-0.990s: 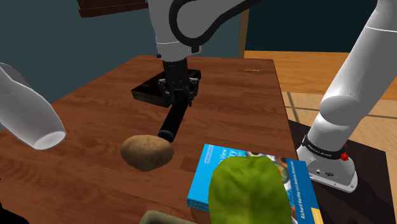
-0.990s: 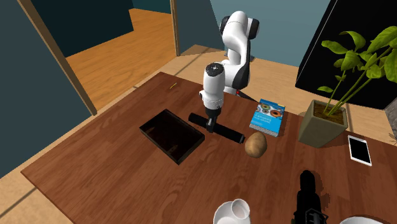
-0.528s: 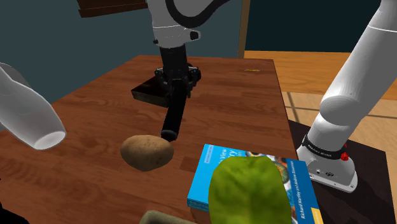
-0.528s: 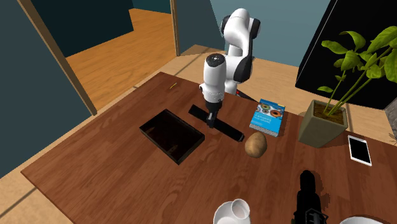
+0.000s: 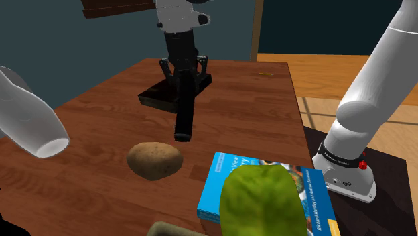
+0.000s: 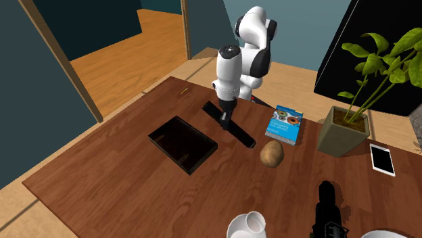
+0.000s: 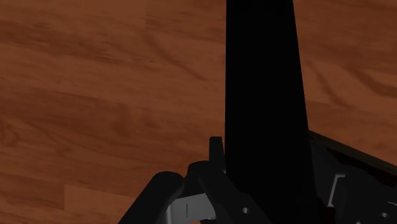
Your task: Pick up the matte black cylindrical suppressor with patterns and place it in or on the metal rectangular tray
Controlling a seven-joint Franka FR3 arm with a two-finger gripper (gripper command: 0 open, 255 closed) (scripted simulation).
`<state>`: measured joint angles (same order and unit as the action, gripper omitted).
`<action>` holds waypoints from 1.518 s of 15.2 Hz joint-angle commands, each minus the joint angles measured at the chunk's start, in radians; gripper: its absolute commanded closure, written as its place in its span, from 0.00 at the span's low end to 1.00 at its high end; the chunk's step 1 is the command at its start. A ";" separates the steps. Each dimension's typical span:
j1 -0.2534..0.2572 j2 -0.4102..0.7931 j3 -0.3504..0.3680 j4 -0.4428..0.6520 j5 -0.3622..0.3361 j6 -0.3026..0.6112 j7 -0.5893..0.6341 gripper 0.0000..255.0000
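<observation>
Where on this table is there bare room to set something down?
The widest bare wood lies between the dark tray and the white vessel. It is crowded around the potato, book, plant pot and phone.

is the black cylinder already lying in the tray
No, the black cylinder is clasped in the pincer over the wooden table, off to the side of the dark tray, not inside it.
</observation>
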<state>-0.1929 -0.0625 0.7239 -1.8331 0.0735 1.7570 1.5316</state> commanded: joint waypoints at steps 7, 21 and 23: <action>-0.020 0.075 -0.017 0.125 -0.052 -0.069 -0.023 1.00; 0.024 0.551 -0.114 0.711 -0.320 -0.256 -0.140 1.00; 0.013 0.540 -0.115 0.667 -0.314 -0.222 -0.140 1.00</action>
<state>-0.1806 0.4673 0.6119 -1.1717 -0.2351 1.5301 1.3949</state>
